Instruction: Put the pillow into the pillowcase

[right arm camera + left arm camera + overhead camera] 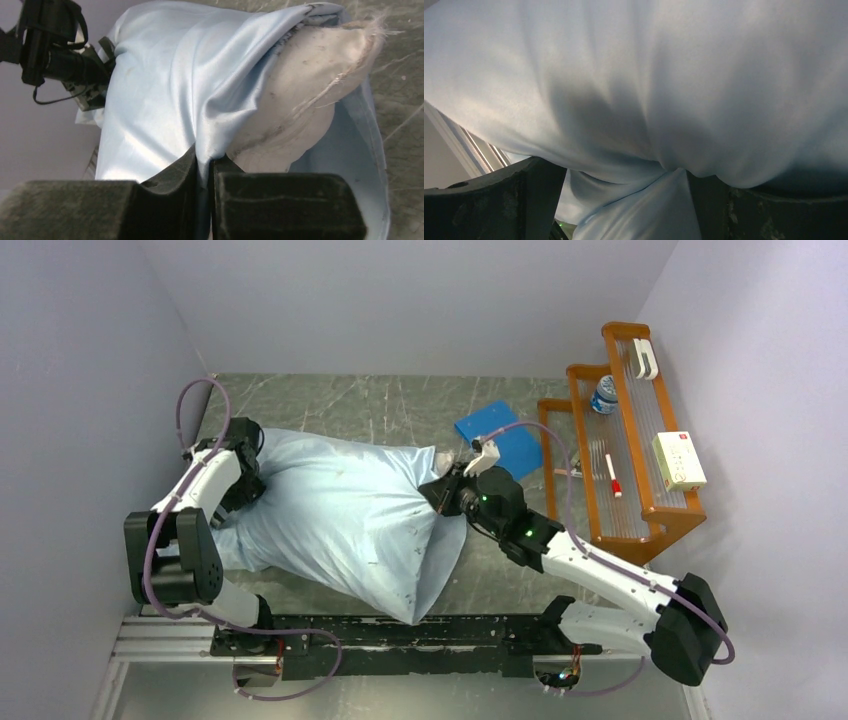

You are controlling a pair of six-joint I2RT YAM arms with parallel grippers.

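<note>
– Pillow [428, 462] first: where does it sit?

– Mostly inside the pillowcase [340, 510], which lies across the middle of the worktop [400, 400], its closed end at the left edge. Only one off-white end of the pillow shows, poking out of the mouth on the side toward the right edge.

– Why is the right claw [447, 490] there?

– It has the hem of the mouth. In the right wrist view its jaws are pressed almost together with a fold of the blue cloth caught between them, just below the bare pillow end. My judgement is that it holds there so the hem can be drawn over that last end.

– And the left claw [245, 462]?

– It is at the closed end, probably as an anchor so the sack does not slide when the hem is pulled. Its own camera is filled with cloth; the jaws stand apart with a bunched fold running between them, but I cannot tell whether they pinch it or the cloth merely lies there.

– What else can't you make out?

– How far the pillow reaches into the closed corners, as the cloth hides it. The far lip of the mouth is tucked behind the pillow end. From above, the left claw's tips are covered by its own wrist. The small blue square [500, 445] lies just beyond the mouth, apart from it.
</note>
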